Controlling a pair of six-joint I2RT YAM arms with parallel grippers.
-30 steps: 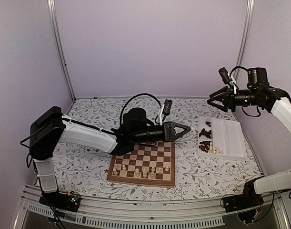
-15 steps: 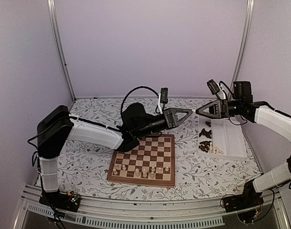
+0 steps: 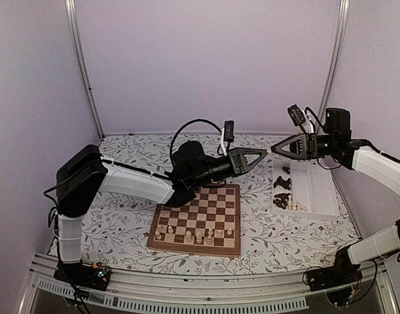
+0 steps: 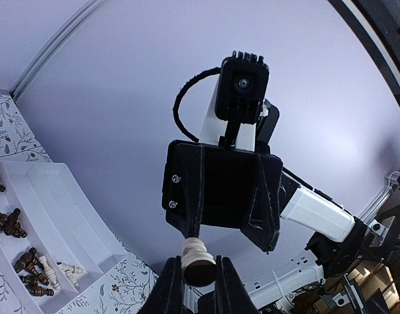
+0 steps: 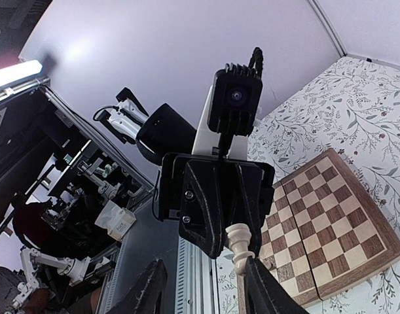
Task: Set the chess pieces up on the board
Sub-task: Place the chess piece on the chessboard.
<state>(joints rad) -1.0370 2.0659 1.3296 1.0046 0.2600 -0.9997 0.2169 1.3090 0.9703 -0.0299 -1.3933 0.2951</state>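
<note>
My left gripper (image 3: 260, 155) is raised beyond the right side of the board (image 3: 216, 196) and is shut on a pale cream chess piece (image 4: 198, 261), gripping it by the base. My right gripper (image 3: 275, 150) faces it tip to tip. In the right wrist view the cream piece (image 5: 241, 243) sticks out between the right gripper's (image 5: 203, 275) open jaws, close to one finger (image 5: 258, 288) and far from the other. Several cream pieces (image 3: 193, 234) stand on the board's near rows.
A white tray (image 3: 321, 190) lies right of the board with dark and cream pieces (image 3: 283, 193) in its left compartments. The tray (image 4: 62, 216) also shows in the left wrist view. A flowered cloth covers the table. Walls and frame posts close in all around.
The left gripper rose on the right of the board with the cream piece. The right arm swung in from the far right to meet it, and its jaws have narrowed a little.
</note>
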